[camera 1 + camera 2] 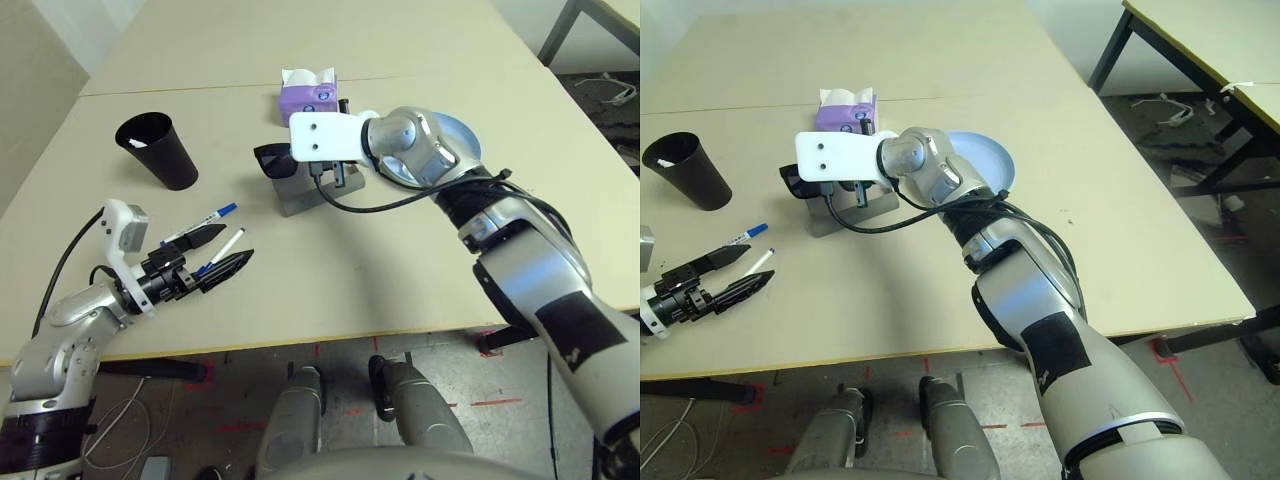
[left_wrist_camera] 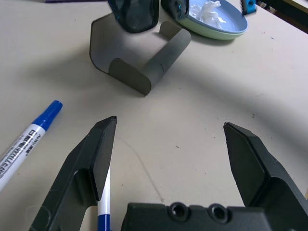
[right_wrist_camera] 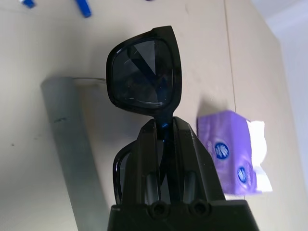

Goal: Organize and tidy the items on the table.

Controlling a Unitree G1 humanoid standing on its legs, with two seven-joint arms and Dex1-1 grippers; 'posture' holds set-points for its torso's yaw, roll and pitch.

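Note:
My right gripper [image 3: 163, 124] is shut on the bridge of the black sunglasses [image 3: 142, 72] and holds them just above the open grey glasses case [image 1: 300, 197] in the middle of the table [image 1: 400, 260]. My left gripper [image 1: 218, 256] stands open low over the table's front left, beside two white blue-capped markers [image 1: 205, 222] [image 1: 226, 248]. One marker [image 2: 102, 202] lies partly under a left finger [image 2: 91, 159]. A black cup [image 1: 160, 150] stands upright at the back left. A crumpled white tissue [image 2: 208, 9] lies in the light-blue plate [image 2: 226, 30], behind my right forearm.
A purple tissue box [image 1: 308, 92] stands just beyond the case, near the seam. The table's front edge runs close under my left gripper. Another table's legs [image 1: 1120, 50] stand off to the right.

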